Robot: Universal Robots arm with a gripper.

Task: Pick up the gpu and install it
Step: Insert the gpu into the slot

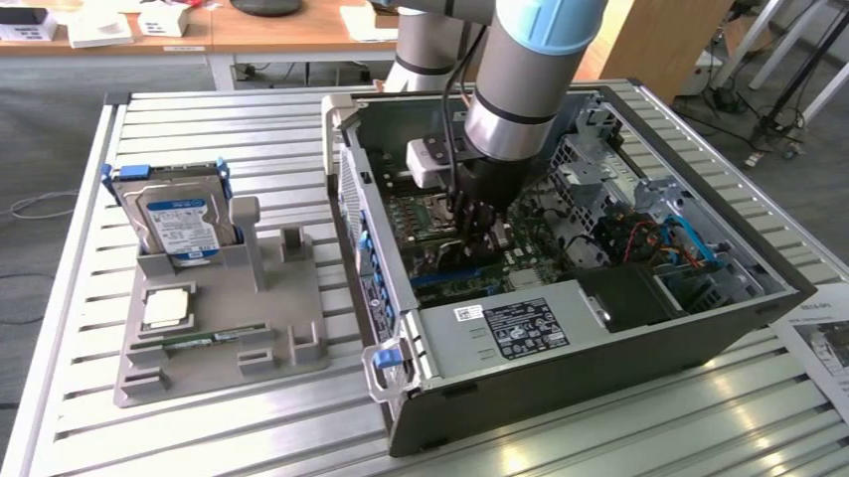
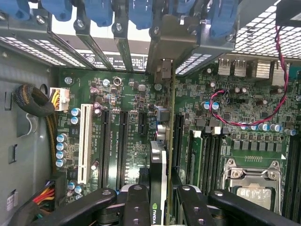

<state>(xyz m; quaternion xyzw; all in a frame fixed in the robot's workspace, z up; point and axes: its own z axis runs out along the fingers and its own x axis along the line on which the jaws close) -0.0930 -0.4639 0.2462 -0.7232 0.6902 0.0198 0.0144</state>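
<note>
Gpu held inside the open computer case

The slatted surface carries the computer case, lying open; beside the case, on the exterior view's left, a grey tray holds a hard drive. The arm reaches down into the case. Inside the case, the gpu stands edge-on over the motherboard, pinched between the fingers.

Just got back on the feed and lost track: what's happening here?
The arm reaches into the open computer case. Its end effector grips the gpu edge-on just over the motherboard, in line with the expansion slots. Whether the card is seated I cannot tell.
</note>
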